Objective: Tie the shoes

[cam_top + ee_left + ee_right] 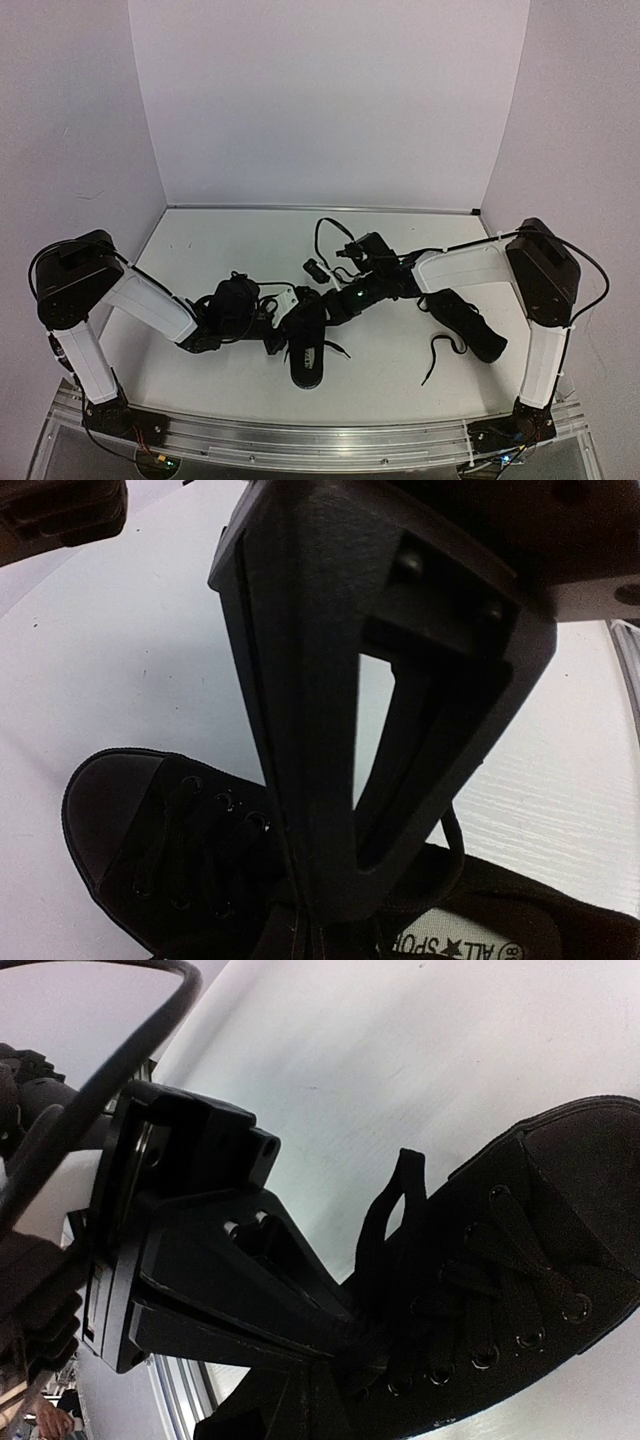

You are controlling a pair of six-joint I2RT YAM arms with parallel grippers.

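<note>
Two shoes on the bench (210,245): middle shoe (306,352), right shoe (472,325). Two hands, left hand (325,905) and right hand (348,1340), both closed tight over the middle shoe

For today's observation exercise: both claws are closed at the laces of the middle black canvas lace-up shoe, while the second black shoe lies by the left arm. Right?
No. The top view shows the second black canvas lace-up shoe by the right arm. The left claw and right claw are closed at the thin black laces of the middle black shoe.
</note>
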